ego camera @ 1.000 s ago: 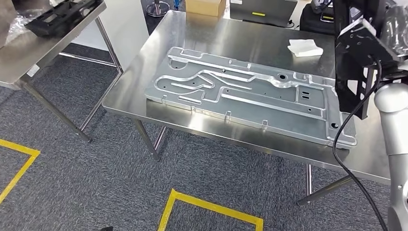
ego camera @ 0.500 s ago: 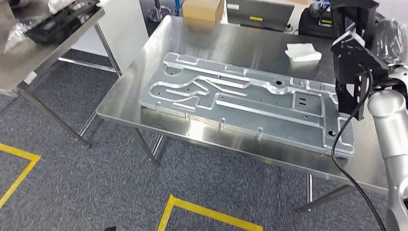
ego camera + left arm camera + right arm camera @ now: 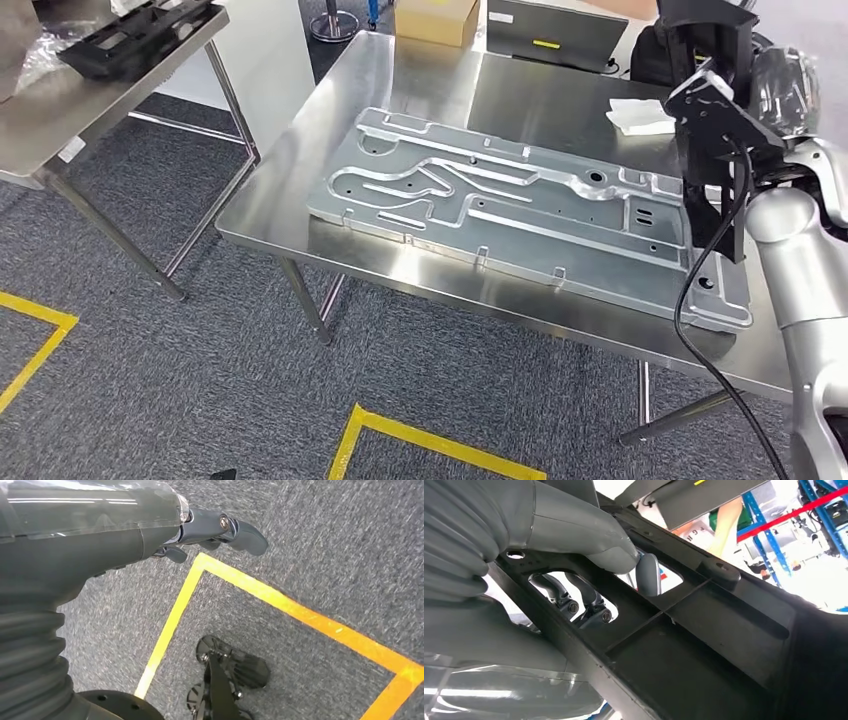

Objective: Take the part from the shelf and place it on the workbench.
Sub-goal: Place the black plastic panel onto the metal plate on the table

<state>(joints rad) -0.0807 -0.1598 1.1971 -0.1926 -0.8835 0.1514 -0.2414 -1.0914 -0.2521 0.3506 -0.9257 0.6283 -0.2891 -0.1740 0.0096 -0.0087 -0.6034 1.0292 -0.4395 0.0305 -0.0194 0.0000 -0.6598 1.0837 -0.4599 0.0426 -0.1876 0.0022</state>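
One black part (image 3: 715, 120) held by right hand (image 3: 589, 555), thumb on top, fingers (image 3: 589, 602) through opening; part upright above right end of workbench (image 3: 420, 90), over metal plate (image 3: 520, 215). Left hand (image 3: 200, 530) hangs over carpet, holds nothing, fingers loosely curled. White cloth (image 3: 640, 117) lies near part.

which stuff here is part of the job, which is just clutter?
Job:
- black part, held by the right hand
- workbench

Lying about:
- metal plate on the workbench
- white cloth
- cardboard box
- side table with a black tray
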